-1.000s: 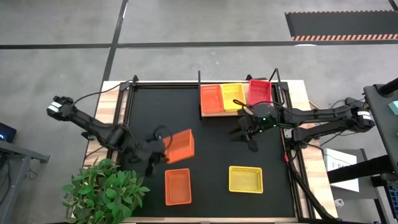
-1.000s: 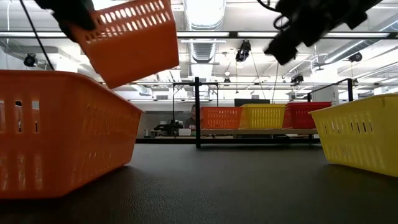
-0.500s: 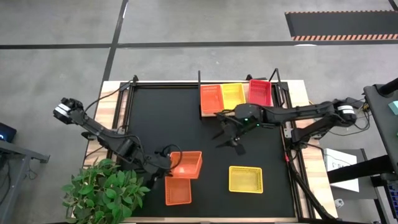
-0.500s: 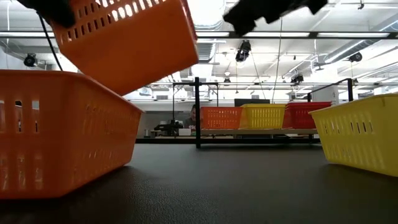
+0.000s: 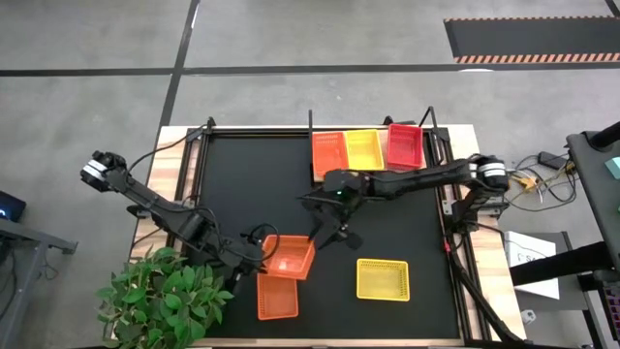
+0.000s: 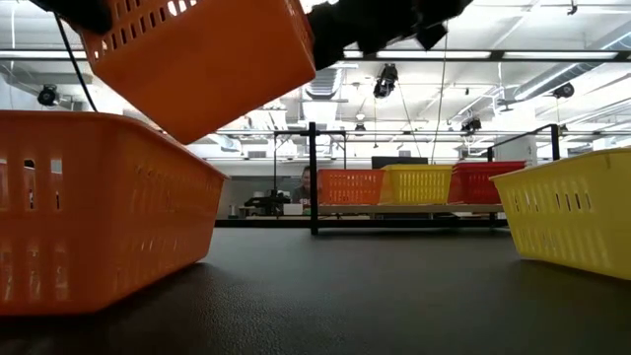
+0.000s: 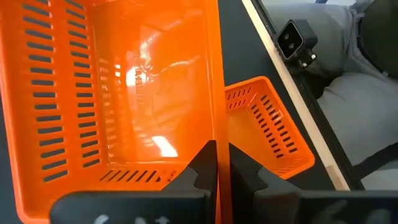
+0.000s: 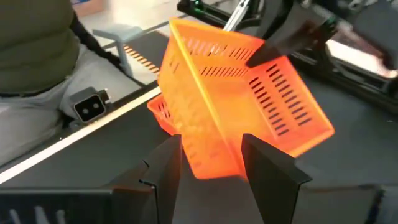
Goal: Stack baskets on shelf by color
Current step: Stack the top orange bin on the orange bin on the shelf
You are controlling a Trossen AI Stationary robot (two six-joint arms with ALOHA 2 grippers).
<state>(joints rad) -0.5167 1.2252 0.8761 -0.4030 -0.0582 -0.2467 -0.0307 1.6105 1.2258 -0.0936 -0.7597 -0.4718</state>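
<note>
1. Left of the shelf (image 5: 334, 175) and toward the table's near edge, the left gripper (image 5: 255, 255) pinches the rim of an orange basket (image 5: 288, 257) between its pressed-together fingers (image 7: 201, 171); the left wrist view shows the wall clamped in the narrow slot between them.
2. That held basket hangs tilted above a second orange basket (image 5: 276, 295), which rests on the black mat (image 5: 242, 174) nearer the table's front edge than the shelf is.
3. Between the held basket and the shelf, the right gripper (image 5: 323, 233) reaches toward the basket's far side with its fingers (image 8: 163, 163) spread wide; in the right wrist view the basket sits framed between them, not yet touched.
4. Right of the orange pair, a yellow basket (image 5: 382, 279) lies on the mat, well apart from the shelf.
5. On the shelf itself stand an orange (image 5: 328, 153), a yellow (image 5: 363, 149) and a red basket (image 5: 405, 143), side by side.
6. This looks like a handover, and the risks are plain. If the right fingers close on the sloping mesh wall instead of the rim, the basket may twist or slip. If the left grip lets go before the right one is firm, the basket likely drops onto the orange one below and skews it.
</note>
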